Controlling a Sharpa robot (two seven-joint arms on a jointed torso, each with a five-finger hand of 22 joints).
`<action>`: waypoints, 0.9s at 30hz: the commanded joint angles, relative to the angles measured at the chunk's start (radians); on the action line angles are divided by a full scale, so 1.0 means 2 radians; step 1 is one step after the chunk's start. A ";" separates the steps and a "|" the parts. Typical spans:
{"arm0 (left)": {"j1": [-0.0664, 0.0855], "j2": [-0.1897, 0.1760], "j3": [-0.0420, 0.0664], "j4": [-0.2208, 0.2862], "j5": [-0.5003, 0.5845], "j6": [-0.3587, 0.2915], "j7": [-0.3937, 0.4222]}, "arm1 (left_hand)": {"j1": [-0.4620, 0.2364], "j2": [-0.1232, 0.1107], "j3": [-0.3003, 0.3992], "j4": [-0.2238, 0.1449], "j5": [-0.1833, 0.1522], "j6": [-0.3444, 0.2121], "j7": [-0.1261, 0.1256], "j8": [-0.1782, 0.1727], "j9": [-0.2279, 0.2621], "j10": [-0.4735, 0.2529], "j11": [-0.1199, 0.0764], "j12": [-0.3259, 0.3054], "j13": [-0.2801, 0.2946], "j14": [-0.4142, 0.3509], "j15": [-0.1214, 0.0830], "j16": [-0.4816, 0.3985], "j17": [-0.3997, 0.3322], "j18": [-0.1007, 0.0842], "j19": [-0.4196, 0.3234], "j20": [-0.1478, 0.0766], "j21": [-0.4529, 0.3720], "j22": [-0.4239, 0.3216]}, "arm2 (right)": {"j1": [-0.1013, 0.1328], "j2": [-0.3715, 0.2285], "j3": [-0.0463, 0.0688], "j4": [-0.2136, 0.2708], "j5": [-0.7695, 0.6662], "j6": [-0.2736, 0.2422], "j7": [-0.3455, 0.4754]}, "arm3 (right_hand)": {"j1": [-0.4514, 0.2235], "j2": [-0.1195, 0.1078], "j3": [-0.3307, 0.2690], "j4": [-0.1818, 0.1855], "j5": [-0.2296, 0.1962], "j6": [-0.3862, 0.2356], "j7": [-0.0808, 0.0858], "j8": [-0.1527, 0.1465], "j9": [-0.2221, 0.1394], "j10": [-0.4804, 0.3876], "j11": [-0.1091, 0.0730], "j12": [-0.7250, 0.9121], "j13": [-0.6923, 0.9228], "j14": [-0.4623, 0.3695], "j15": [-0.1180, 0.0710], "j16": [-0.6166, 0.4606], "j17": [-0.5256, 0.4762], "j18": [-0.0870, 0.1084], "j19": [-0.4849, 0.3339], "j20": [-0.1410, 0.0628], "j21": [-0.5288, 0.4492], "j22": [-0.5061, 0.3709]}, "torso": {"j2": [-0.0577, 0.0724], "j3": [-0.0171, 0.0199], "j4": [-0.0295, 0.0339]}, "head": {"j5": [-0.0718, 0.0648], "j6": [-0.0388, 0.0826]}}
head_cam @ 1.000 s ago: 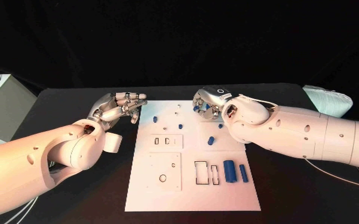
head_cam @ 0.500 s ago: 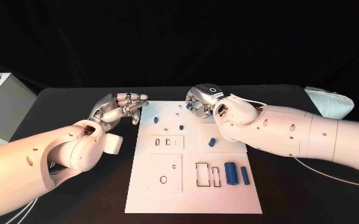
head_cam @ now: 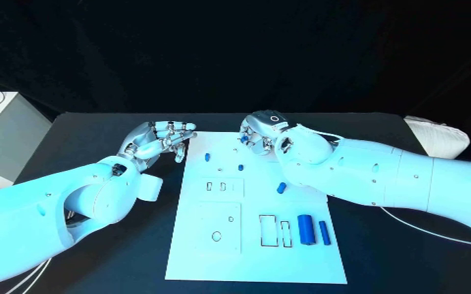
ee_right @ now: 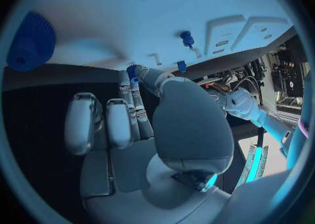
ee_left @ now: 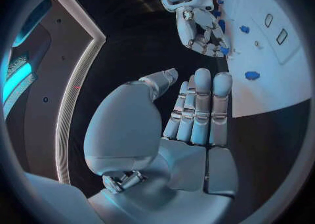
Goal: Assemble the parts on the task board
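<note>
Black cloth hangs behind the dark desk (head_cam: 98, 131), and the white task board (head_cam: 257, 239) lies in its middle. From the head view, the right hand (head_cam: 257, 131) has slid further over the board's far edge than a second ago, fingers curled down where a small blue part (head_cam: 244, 139) shows at its fingertips. The left hand (head_cam: 159, 139) has stayed put beside the board's far left corner, fingers loosely bent and holding nothing. Other blue parts lie untouched: pegs (head_cam: 207, 156) near the far edge, one (head_cam: 282, 187) mid-board, and two long pieces (head_cam: 313, 229) beside the rectangular slots (head_cam: 273, 231).

Left wrist view: its own hand (ee_left: 197, 109) is released, fingers straight and together, empty. Across the desk the right hand (ee_left: 203, 34) pinches a blue part (ee_left: 224, 51) at the board's (ee_left: 275, 77) edge.

Right wrist view: thumb and finger of the right hand (ee_right: 141, 111) hold a small blue part (ee_right: 133, 71) close to the board (ee_right: 131, 19); whether it is lifted or seated I cannot tell. My reading: the grasp is already made, and the part is now being placed.
</note>
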State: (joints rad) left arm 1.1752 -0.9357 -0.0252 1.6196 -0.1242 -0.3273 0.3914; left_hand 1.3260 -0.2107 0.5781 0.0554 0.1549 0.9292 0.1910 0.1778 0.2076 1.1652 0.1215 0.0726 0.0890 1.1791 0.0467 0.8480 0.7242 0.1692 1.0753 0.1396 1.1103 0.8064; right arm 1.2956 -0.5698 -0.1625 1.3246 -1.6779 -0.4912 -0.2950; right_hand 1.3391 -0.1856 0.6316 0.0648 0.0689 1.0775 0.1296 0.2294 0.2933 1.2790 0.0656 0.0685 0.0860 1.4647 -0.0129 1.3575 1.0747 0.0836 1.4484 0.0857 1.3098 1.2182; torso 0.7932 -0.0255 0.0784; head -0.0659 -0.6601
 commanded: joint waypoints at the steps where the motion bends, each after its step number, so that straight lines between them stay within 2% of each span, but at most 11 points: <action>1: 0.001 0.001 0.000 0.001 -0.002 0.010 0.002 | -0.004 0.000 0.000 0.003 -0.001 -0.003 0.002 0.002 0.001 -0.003 0.001 0.001 0.001 -0.004 -0.001 0.002 0.001 -0.007 -0.003 0.001 0.003 0.000 | 0.000 0.003 0.001 -0.002 -0.008 -0.007 -0.002 | 0.002 0.003 -0.001 0.001 0.000 -0.001 -0.001 0.004 0.026 0.006 -0.003 -0.002 0.001 0.010 -0.004 0.002 -0.001 -0.006 0.001 -0.003 0.000 -0.001 | 0.001 -0.0004 0.0011 | 0.001 0.002; 17: 0.002 0.001 0.000 0.000 -0.002 0.010 0.000 | -0.005 0.000 0.000 0.003 -0.001 -0.003 0.002 0.002 0.001 -0.003 0.001 0.001 0.001 -0.004 -0.001 0.003 0.001 -0.007 -0.003 0.001 0.003 0.001 | 0.000 0.016 0.003 -0.014 -0.015 -0.009 -0.004 | 0.003 0.003 0.000 0.000 0.001 -0.002 -0.001 0.004 0.026 0.005 -0.003 -0.002 0.001 0.011 -0.004 0.003 0.001 -0.006 0.001 -0.004 0.000 0.000 | 0.003 -0.0018 0.0016 | 0.003 0.003; 27: 0.003 0.001 0.000 0.000 -0.003 0.010 -0.001 | -0.005 0.000 0.000 0.003 -0.001 -0.003 0.002 0.002 0.001 -0.003 0.001 0.001 0.001 -0.004 -0.001 0.003 0.001 -0.007 -0.003 0.001 0.003 0.001 | 0.000 0.023 0.003 -0.021 -0.018 0.005 -0.004 | 0.002 0.001 -0.001 0.000 0.002 -0.003 0.000 0.004 0.027 0.005 -0.003 -0.002 0.001 0.010 -0.004 0.002 0.000 -0.006 0.001 -0.004 -0.001 0.000 | 0.004 -0.0030 0.0026 | 0.004 0.001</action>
State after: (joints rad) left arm 1.1792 -0.9348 -0.0254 1.6185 -0.1254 -0.3244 0.3867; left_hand 1.3260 -0.2107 0.5782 0.0554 0.1549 0.9292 0.1910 0.1778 0.2085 1.1652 0.1215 0.0726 0.0896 1.1791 0.0467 0.8479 0.7240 0.1692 1.0754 0.1396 1.1103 0.8061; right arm 1.2950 -0.5282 -0.1576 1.2838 -1.6922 -0.4996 -0.3008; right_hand 1.3415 -0.1833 0.6310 0.0650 0.0689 1.0698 0.1302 0.2345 0.2972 1.2806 0.0670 0.0645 0.0862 1.4647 -0.0128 1.3575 1.0756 0.0839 1.4484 0.0858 1.3097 1.2178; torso 0.7998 -0.0305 0.0828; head -0.0586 -0.6563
